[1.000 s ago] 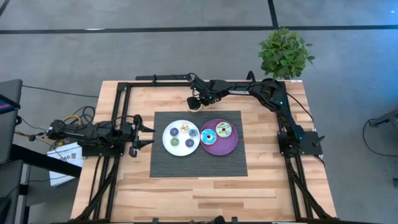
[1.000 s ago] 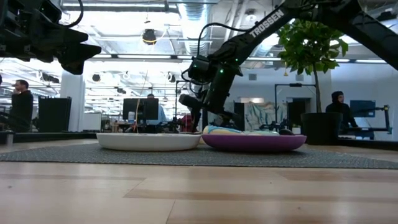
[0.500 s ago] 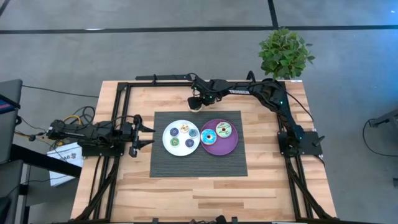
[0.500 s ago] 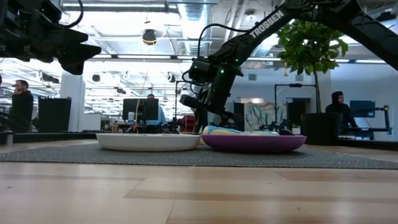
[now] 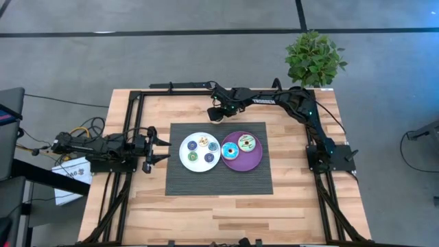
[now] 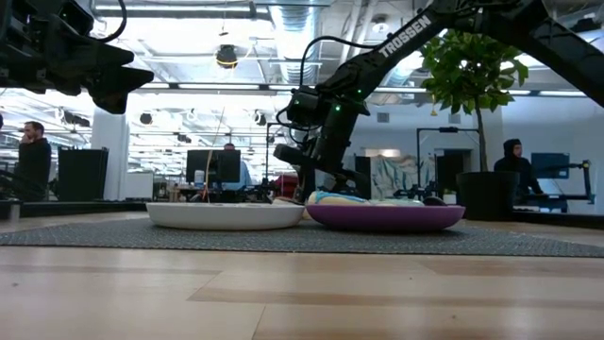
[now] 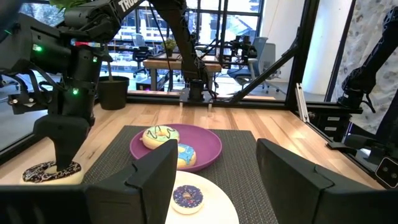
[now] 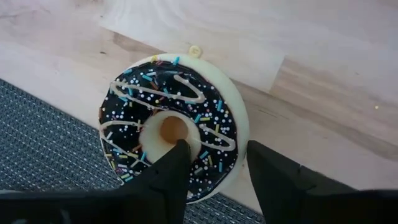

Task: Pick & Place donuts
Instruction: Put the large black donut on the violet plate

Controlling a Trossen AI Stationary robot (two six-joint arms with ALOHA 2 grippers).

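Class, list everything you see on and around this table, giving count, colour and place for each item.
white plate: one, white, mat's left half
purple plate: one, purple, beside it, rightward
white-plate donuts: about five, mixed colours
purple-plate donuts: two, blue and greenish
dark donut: one, black icing, on bare wood beyond the mat
mat: one, dark grey, table centre
table: one, light wood
plant: one, green, beyond far right corner
left end effector: open, left of mat
right end effector: down at the dark donut
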